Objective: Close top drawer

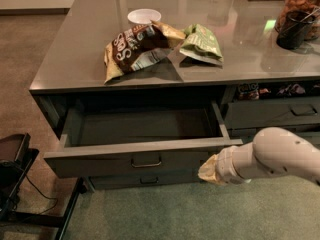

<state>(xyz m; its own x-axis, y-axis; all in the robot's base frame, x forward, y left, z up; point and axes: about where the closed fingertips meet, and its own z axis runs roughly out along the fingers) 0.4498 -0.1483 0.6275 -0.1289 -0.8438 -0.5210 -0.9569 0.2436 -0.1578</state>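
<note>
The hand (209,170), a tan tip on the end of the pale arm (272,156), sits low at the right end of the top drawer's front, just below its lower edge and close against it. Whether it actually touches the panel is not clear. Its state cannot be told from this view, and it does not appear to hold anything.

The top drawer (100,161) is pulled well out from under the table (75,59), its bare grey interior fully exposed and its small metal handle (146,160) centred on the front. So nothing of the closing shows as done. The whole push inward is left, and the hand looks placed to begin it from the front's right side, which may skew the drawer unless the push goes in straight.

Beneath it a same-width drawer front (165,180) is shut. To the right is a narrower drawer (280,111). On the table lie a brown snack bag (135,46), a green bag (201,44) and a white bowl (144,16).
</note>
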